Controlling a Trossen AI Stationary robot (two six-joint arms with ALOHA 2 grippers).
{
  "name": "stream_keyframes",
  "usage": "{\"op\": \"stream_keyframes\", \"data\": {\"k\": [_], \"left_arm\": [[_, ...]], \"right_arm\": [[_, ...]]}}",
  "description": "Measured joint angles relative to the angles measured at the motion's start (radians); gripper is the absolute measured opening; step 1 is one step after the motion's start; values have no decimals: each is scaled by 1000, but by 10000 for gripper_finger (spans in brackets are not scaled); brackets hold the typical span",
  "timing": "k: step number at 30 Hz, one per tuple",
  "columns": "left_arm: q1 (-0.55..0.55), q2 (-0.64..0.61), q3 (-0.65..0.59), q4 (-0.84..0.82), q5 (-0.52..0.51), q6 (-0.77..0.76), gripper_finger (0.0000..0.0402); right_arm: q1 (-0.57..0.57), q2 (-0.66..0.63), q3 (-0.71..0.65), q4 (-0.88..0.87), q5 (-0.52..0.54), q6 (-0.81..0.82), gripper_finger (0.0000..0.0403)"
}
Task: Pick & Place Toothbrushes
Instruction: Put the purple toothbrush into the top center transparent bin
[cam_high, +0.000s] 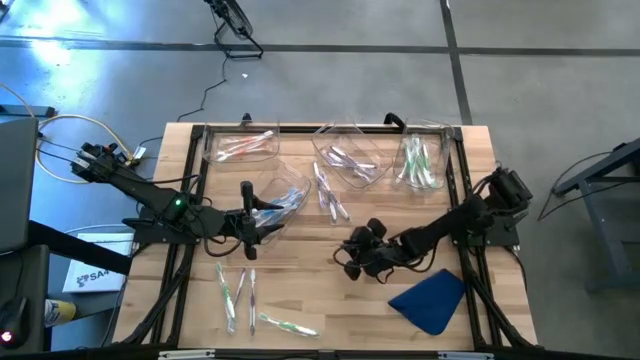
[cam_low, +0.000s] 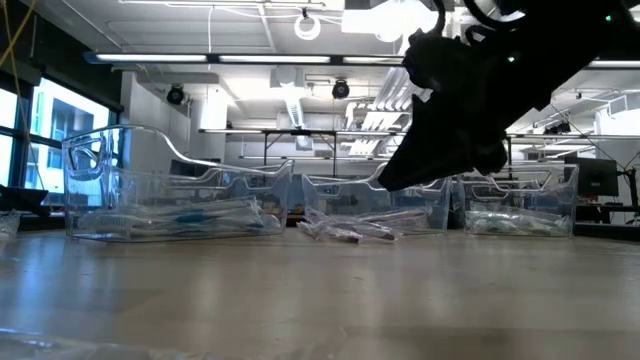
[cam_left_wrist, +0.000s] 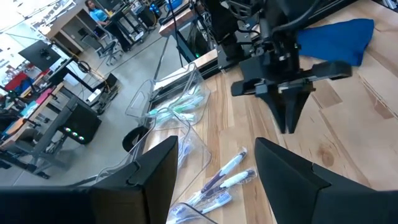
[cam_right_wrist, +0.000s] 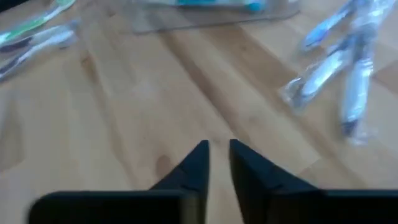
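Hovering empty with fingers barely parted, the right gripper (cam_high: 352, 252) seems poised for the loose toothbrushes (cam_high: 331, 195), while the left gripper (cam_high: 247, 222) waits half open, holding nothing.

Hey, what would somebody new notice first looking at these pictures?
Probably the clear bins lined along the table's far edge, each holding toothbrushes. Loose toothbrushes are scattered near the front left, and a blue cloth lies front right. The right gripper hovers mid-table, empty, its fingers slightly apart.
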Motion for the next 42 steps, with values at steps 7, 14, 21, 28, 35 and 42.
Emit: {"op": "stream_keyframes", "data": {"k": [7, 14, 21, 28, 35, 42], "left_arm": [[0, 0, 0, 0, 0, 0, 207], [0, 0, 0, 0, 0, 0, 207], [0, 0, 0, -5, 0, 0, 207], [0, 0, 0, -5, -1, 5, 207], [0, 0, 0, -5, 0, 8, 207], [0, 0, 0, -5, 0, 8, 207]], "right_arm": [[-61, 0, 0, -108, 136, 95, 147], [-161, 56, 1, -92, 60, 137, 174], [-197, 131, 0, -59, 79, 136, 173], [-197, 144, 1, -50, 136, 136, 175], [-213, 144, 0, -35, 168, 129, 175], [-243, 144, 0, 20, 98, 36, 175]]}}
